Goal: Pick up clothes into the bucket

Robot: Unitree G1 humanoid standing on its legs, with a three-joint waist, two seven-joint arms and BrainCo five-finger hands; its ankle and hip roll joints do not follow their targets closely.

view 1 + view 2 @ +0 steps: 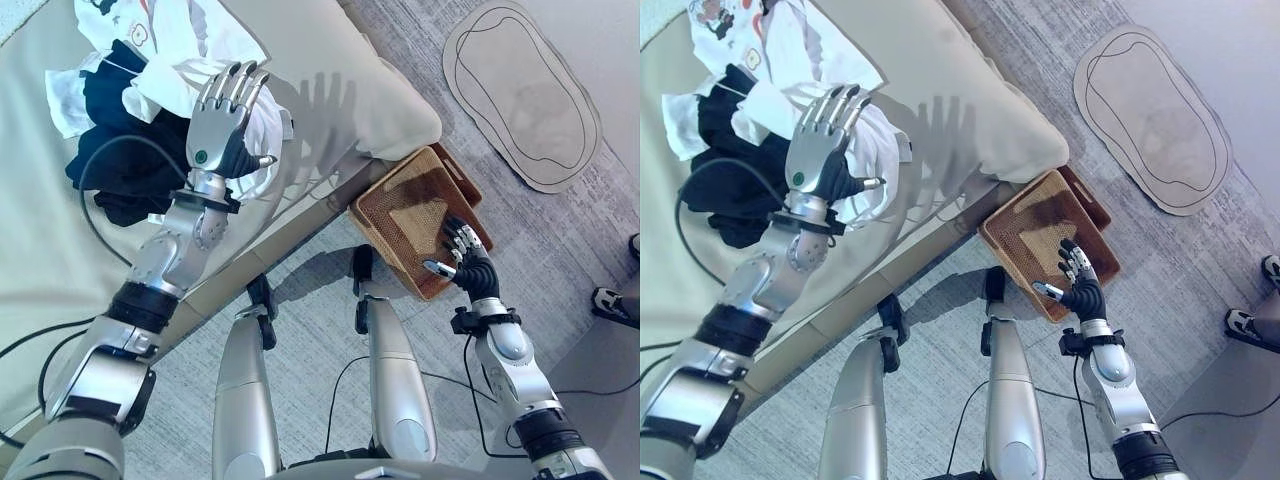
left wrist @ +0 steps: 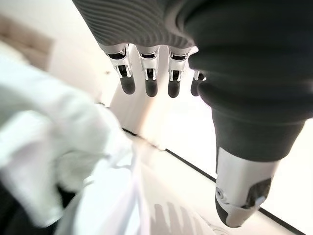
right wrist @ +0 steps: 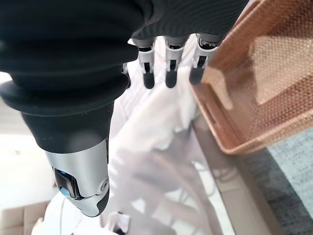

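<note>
A heap of clothes lies on the beige cushion (image 1: 310,60) at the upper left: a white garment (image 1: 170,40) over a dark navy one (image 1: 125,165). My left hand (image 1: 222,120) is raised just above the white cloth (image 2: 58,156), open with straight fingers (image 2: 149,81) and holding nothing. On the grey carpet beside the cushion's corner stands the brown woven basket (image 1: 400,190), with nothing inside that I can see. Above its near rim hovers my right hand (image 1: 465,258), open too, its fingers (image 3: 168,68) straight beside the basket (image 3: 264,63).
A beige oval mat (image 1: 520,90) lies on the carpet at the upper right. A person's shoe (image 1: 612,300) shows at the right edge. The cushion's rounded corner (image 1: 410,125) is next to the basket's far side.
</note>
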